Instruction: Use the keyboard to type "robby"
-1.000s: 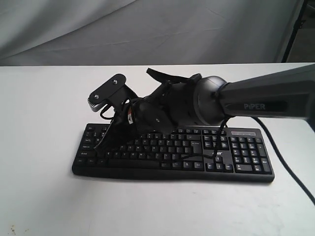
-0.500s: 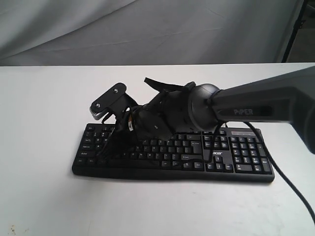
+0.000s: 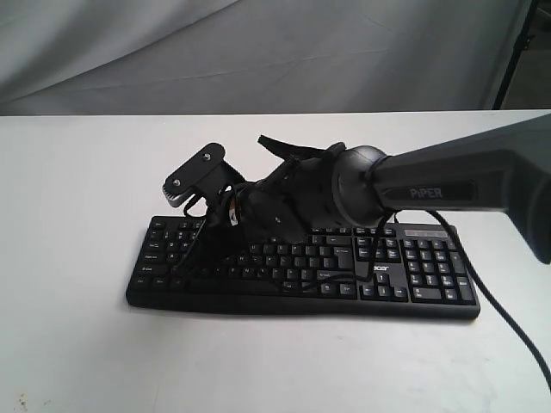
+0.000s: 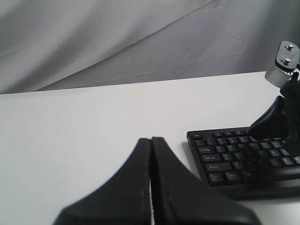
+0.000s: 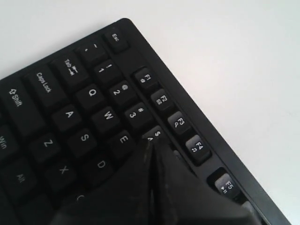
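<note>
Right fingers sit on the long, flat black plastic keyboard; left fingers are idle.
Exterior view: your keyboard lies mid-way across the smooth white bench, with clear room all round. Left wrist view: the matte black wedge fingers are pressed together and empty over bare bench, near the Esc corner. Right wrist view: the fingers are closed and empty, with the tip beside the E and 4 keys.

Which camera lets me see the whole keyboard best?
The exterior view. It shows the keyboard end to end, number pad included, though the right arm hides some upper keys. The left wrist view catches only one end; the right wrist view is a close-up of the Esc corner.
</note>
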Motion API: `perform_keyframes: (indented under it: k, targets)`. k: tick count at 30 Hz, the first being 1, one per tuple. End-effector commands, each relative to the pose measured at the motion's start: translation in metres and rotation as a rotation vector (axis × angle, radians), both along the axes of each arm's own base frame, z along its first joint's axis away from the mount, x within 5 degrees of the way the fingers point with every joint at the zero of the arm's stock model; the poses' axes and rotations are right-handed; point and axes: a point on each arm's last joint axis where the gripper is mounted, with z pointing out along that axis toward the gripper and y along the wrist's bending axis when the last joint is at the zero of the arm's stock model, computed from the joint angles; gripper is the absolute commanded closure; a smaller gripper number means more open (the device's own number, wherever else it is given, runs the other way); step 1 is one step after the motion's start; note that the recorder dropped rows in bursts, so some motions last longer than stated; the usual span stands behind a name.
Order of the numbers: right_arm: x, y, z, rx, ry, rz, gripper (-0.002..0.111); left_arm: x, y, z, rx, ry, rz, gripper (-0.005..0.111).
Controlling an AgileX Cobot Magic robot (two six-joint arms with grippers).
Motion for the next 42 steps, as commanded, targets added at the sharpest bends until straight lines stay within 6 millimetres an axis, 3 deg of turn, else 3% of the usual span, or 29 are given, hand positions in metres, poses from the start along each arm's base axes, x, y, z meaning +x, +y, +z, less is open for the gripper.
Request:
perform_keyframes:
  k: [1,14,26,30,34,38,42]
  targets:
    - [0.001,-0.001,-0.002,0.008,-0.011,0.004,0.108,0.000,0.000,-0.001,0.001,-0.007,-0.006,0.107]
    - [0.001,-0.002,-0.004,-0.006,0.002,0.002,0.108,0.000,0.000,-0.001,0.001,-0.007,-0.006,0.107]
    - [0.000,-0.001,-0.018,-0.022,0.020,0.004,0.108,0.000,0.000,-0.001,0.001,-0.007,-0.006,0.107]
    - [-0.001,-0.003,0.002,-0.022,0.003,0.008,0.108,0.000,0.000,-0.001,0.001,-0.007,-0.006,0.107]
    - [-0.007,-0.033,0.027,0.014,-0.043,-0.017,0.108,0.000,0.000,-0.001,0.001,-0.007,-0.006,0.107]
    - [-0.009,-0.076,0.019,0.007,-0.015,-0.099,0.108,0.000,0.000,-0.001,0.001,-0.007,-0.006,0.107]
    - [-0.006,-0.084,0.017,-0.002,-0.005,-0.119,0.108,0.000,0.000,-0.001,0.001,-0.007,-0.006,0.107]
